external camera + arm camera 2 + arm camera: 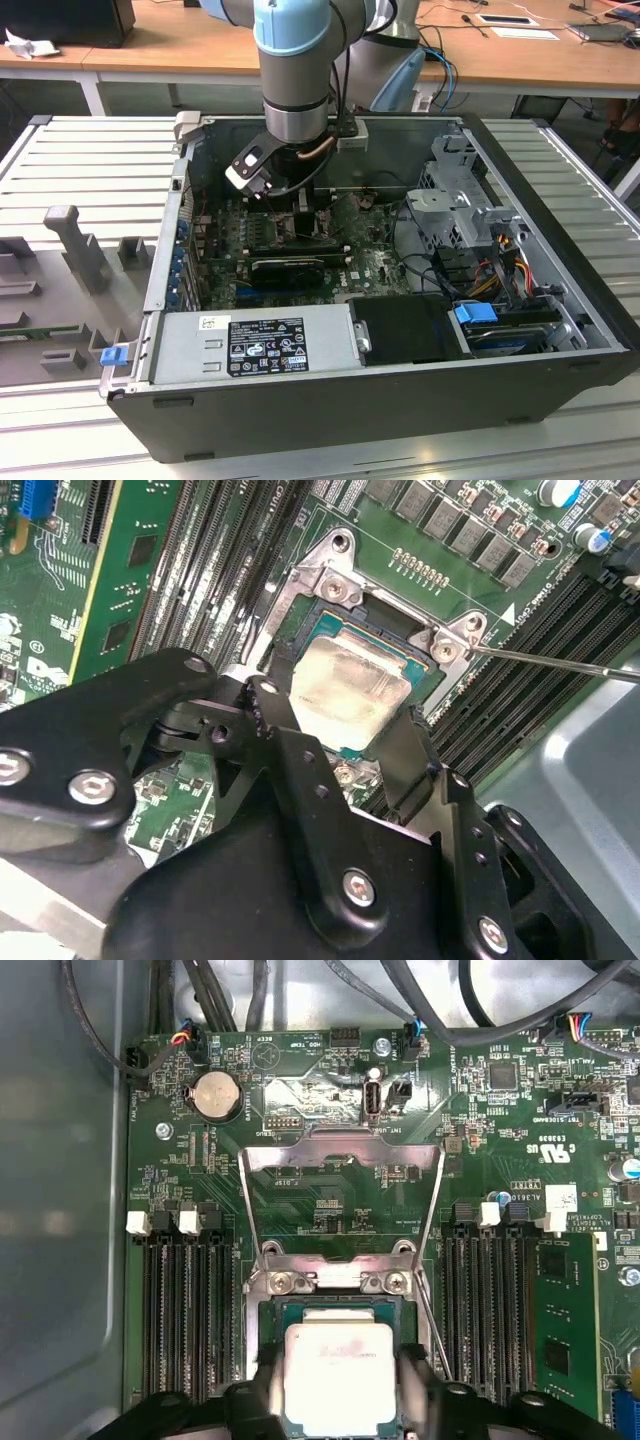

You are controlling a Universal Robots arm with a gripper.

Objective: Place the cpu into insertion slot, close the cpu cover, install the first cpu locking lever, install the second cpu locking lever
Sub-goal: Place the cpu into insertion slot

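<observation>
Upright arm; claw astride cpu

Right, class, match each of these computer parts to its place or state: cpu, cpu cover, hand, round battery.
1 cpu
2 cpu cover
3 hand
4 round battery

A swung open, off the insertion slot
B on the green board, apart from the slot
C lying in the insertion slot
D right at the cpu

Pairs: 1-C, 2-A, 3-D, 4-B
</observation>
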